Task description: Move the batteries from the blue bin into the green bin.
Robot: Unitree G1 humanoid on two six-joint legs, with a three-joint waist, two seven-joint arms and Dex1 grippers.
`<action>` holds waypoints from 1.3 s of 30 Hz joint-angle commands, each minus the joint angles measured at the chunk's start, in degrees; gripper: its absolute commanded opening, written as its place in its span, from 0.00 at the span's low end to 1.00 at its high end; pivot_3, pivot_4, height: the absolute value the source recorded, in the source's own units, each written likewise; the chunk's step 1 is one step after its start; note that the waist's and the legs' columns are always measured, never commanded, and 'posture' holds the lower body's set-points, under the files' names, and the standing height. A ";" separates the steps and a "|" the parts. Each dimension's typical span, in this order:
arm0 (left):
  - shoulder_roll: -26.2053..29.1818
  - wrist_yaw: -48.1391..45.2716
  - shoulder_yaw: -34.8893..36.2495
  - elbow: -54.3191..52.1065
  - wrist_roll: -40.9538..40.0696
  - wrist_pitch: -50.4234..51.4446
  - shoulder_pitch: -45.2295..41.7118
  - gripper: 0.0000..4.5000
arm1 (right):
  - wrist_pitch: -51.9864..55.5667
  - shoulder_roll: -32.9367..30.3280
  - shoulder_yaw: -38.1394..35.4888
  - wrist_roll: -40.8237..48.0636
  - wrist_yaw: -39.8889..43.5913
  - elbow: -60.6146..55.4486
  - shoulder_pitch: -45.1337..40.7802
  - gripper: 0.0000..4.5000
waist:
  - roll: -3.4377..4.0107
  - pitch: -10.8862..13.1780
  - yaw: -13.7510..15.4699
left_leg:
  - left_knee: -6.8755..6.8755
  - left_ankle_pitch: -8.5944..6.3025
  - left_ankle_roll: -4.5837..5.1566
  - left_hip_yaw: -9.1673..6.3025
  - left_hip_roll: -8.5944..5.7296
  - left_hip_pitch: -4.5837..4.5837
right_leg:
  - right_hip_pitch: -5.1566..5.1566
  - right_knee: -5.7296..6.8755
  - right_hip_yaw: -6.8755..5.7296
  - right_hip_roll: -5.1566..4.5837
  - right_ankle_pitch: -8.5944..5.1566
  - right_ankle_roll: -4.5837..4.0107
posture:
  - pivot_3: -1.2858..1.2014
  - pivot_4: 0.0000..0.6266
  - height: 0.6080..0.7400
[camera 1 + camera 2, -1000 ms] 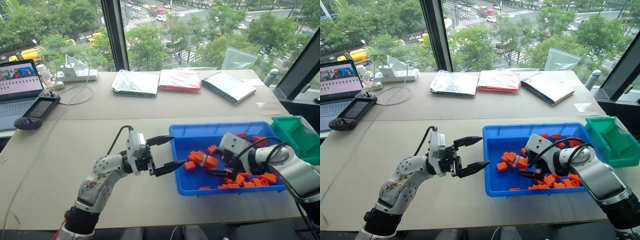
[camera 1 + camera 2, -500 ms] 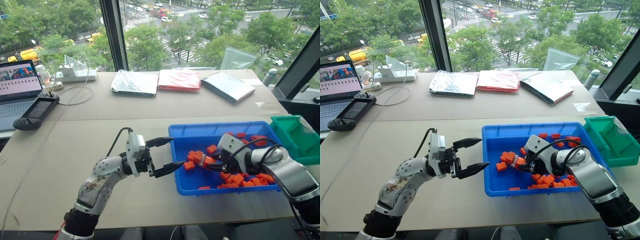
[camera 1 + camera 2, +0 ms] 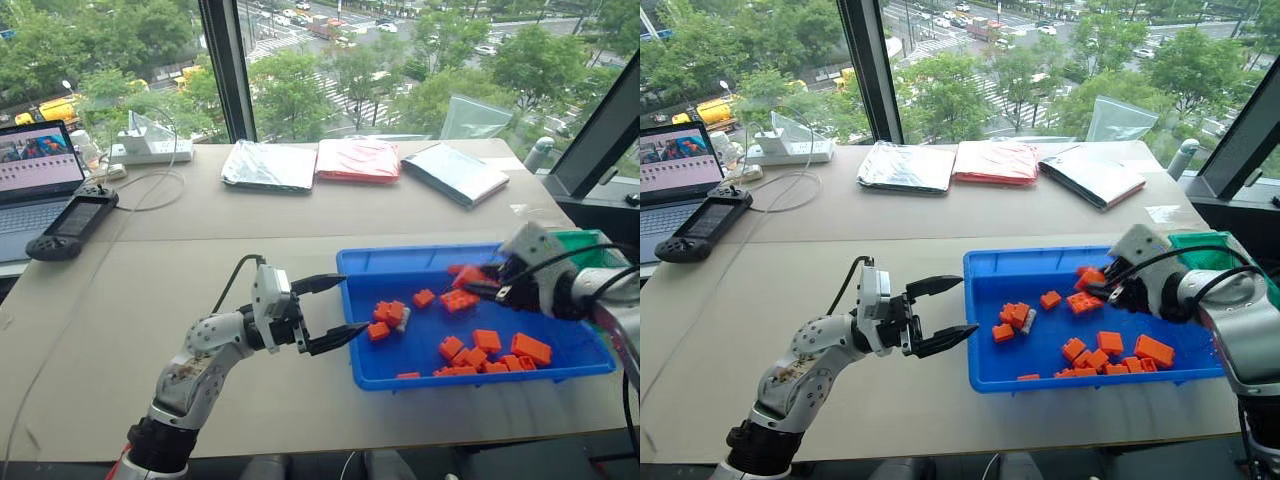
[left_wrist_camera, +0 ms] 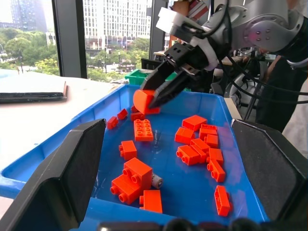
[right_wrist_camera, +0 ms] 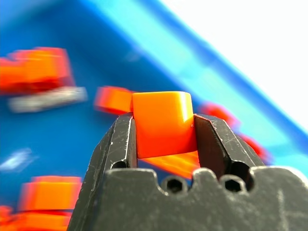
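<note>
1. The right claw point(image 5: 163, 126) is clamping a single orange toy brick point(image 5: 162, 122) between its two black fingers, lifted clear above the floor of the large shallow bright blue plastic bin point(image 3: 400, 262).
2. In the left wrist view that same right claw is hanging over the far end of the blue bin, with the orange brick at its fingertips.
3. The left claw point(image 3: 332, 310) is hovering just outside the blue bin's left wall, its fingers spread wide and holding nothing.
4. One small grey-silver metallic battery point(image 3: 1027, 321) is lying on the blue bin's floor, touching a cluster of orange bricks point(image 3: 1012, 316) near the bin's left end; the left wrist view is showing its end poking out beside an orange brick.
5. More loose orange bricks point(image 3: 485, 352) are lying scattered across the blue floor, most of them bunched toward the near right corner.
6. The smaller, deeper green plastic bin point(image 3: 1202, 250) is sitting just beyond the blue bin's right end, largely hidden behind the right arm; whether any battery is in it, I cannot tell.
7. Both bins are resting on the pale table point(image 3: 200, 250), which is also carrying three flat foil-like pouches point(image 3: 362, 160) near the window and a laptop point(image 3: 38, 175) at the far left.
</note>
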 commanded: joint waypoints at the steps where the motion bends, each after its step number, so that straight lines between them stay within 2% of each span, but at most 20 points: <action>1: 0.02 0.11 0.31 -2.31 -0.40 -0.69 -0.55 1.00 | -1.31 0.22 3.96 1.06 3.70 -0.99 -1.24 0.99 | 0.00 0.00 0.14 | 0.01 0.00 0.00 -0.01 0.00 0.00 | 0.02 -0.01 -0.01 -0.01 0.00 0.00 | 0.52 0.24 1.00; 5: -0.05 0.19 0.15 -2.37 -0.43 -0.62 -0.66 1.00 | -5.48 0.86 10.03 -4.34 4.18 6.31 -4.08 0.99 | 0.00 0.00 -0.02 | 0.01 0.00 0.00 -0.01 0.00 0.02 | 0.00 0.00 -0.01 0.00 0.00 0.00 | 0.52 0.24 1.00; 15: 0.26 0.21 0.24 -2.57 -0.50 -0.33 -0.65 1.00 | -10.47 5.19 16.21 -6.41 9.13 12.33 -8.83 0.99 | 0.00 0.00 -0.10 | -0.01 0.00 0.00 -0.01 0.00 0.02 | -0.02 0.00 -0.02 0.02 0.01 0.00 | 0.52 0.24 1.00; 31: 0.77 0.67 0.58 -3.14 -0.66 -0.17 -0.30 1.00 | -9.80 7.26 19.27 -11.02 9.51 17.25 -7.31 0.99 | 0.00 0.00 -0.05 | -0.02 0.00 -0.01 -0.02 0.00 0.05 | -0.01 0.03 -0.02 0.01 0.01 -0.01 | 0.52 0.24 1.00; 34: 0.72 0.70 0.59 -3.06 -0.68 -0.16 -0.37 1.00 | -9.69 7.35 19.36 -11.18 9.56 16.71 -6.92 0.84 | 0.00 0.00 -0.05 | -0.01 0.00 -0.01 -0.02 -0.01 0.06 | 0.00 0.03 -0.02 0.00 0.01 -0.01 | 0.52 0.24 1.00; 38: 0.71 0.59 0.57 -2.99 -0.72 -0.21 -0.42 1.00 | -9.22 7.40 18.87 -11.07 9.03 15.86 -6.25 0.56 | 0.00 0.00 -0.05 | -0.01 0.00 -0.01 -0.03 -0.01 0.06 | 0.00 0.03 -0.02 0.01 0.01 -0.01 | 0.52 0.24 1.00; 39: 0.69 0.59 0.56 -2.98 -0.71 -0.22 -0.43 1.00 | -9.07 7.27 18.33 -10.99 8.64 15.61 -5.93 0.56 | 0.00 0.00 -0.05 | -0.01 0.00 -0.01 -0.03 -0.01 0.06 | 0.00 0.03 -0.02 0.01 0.01 -0.01 | 0.52 0.24 1.00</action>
